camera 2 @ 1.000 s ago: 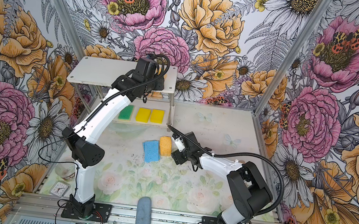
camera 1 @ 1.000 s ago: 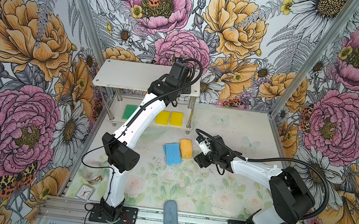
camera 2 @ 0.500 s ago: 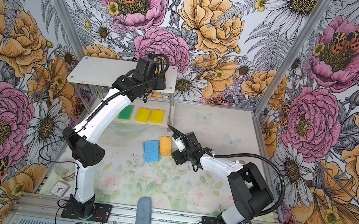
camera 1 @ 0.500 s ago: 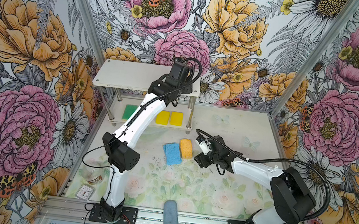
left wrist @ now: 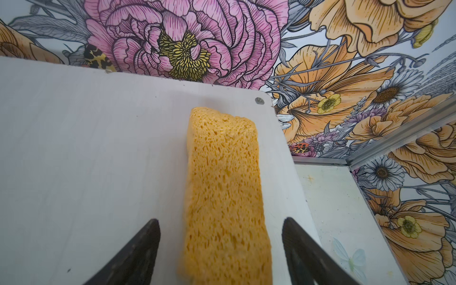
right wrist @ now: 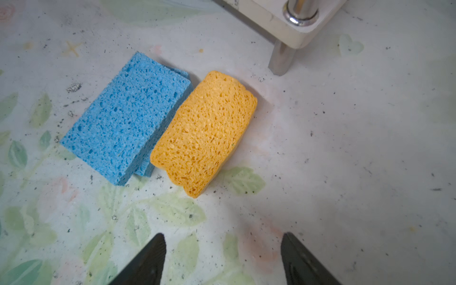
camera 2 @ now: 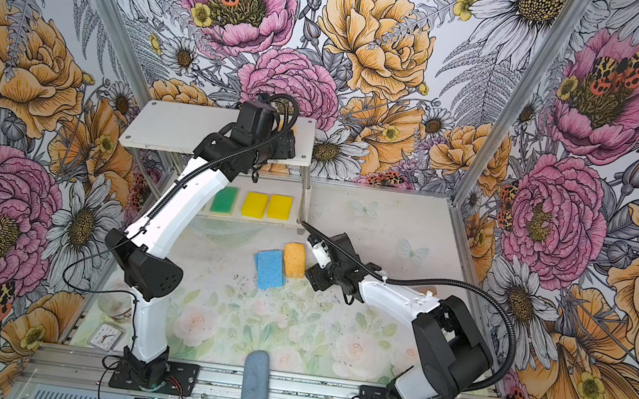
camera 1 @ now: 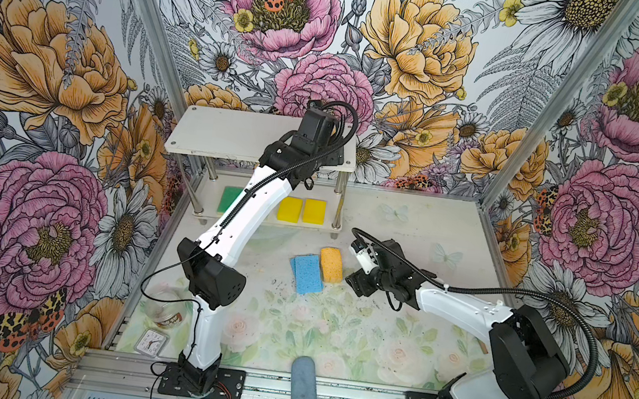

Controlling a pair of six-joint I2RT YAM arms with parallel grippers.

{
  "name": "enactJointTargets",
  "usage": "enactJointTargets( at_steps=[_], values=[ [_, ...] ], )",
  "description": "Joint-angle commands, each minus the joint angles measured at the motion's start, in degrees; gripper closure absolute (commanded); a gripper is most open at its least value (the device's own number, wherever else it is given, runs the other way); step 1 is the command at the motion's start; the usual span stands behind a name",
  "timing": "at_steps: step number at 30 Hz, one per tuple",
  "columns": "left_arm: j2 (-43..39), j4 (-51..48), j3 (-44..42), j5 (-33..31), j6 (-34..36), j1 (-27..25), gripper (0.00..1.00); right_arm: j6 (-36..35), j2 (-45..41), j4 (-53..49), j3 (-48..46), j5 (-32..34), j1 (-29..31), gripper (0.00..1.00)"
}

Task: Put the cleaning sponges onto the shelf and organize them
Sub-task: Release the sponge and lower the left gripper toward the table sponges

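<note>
On the shelf (camera 1: 226,133), upper centre in a top view, the left gripper (left wrist: 220,219) straddles, jaws spread clear, an orange sponge (left wrist: 222,172), while mid-frame blue sponges (camera 1: 308,274) and a second orange sponge (camera 1: 331,264) face the right gripper (right wrist: 223,234), jaws parted; soft, light, probably best pinched widthwise.

Shelf-top orange sponge (left wrist: 222,187) cut off at L wrist view's edge; green sponge (camera 1: 229,198) partly behind L arm (camera 1: 255,213).
</note>
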Motion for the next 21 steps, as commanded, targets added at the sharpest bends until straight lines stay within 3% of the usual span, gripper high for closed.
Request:
enactJointTargets(
  at_steps=[1, 7, 15, 19, 21],
  values=[
    [-6.3, 0.2, -2.8, -1.3, 3.1, -2.1, 0.14, 1.0, -2.0, 0.9, 3.3, -2.6, -0.3, 0.24],
    [-18.7, 2.1, -18.8, -5.5, 3.5, -6.0, 0.01, 3.1, -1.1, 0.8, 6.3, -6.6, -0.8, 0.23],
    [-37.4, 12.0, -52.6, -4.8, -10.1, -6.1, 0.01, 5.0, -0.3, 0.7, 7.8, -9.2, -2.9, 0.22],
    [-42.9, 13.1, -62.4, -4.4, -15.4, -5.9, 0.01, 7.1, 1.3, 0.8, 8.8, -12.3, -4.1, 0.22],
    [-44.4, 13.4, -65.9, -3.1, -17.5, -5.9, 0.01, 8.0, 2.3, 0.8, 9.3, -10.0, -4.1, 0.22]
  ],
)
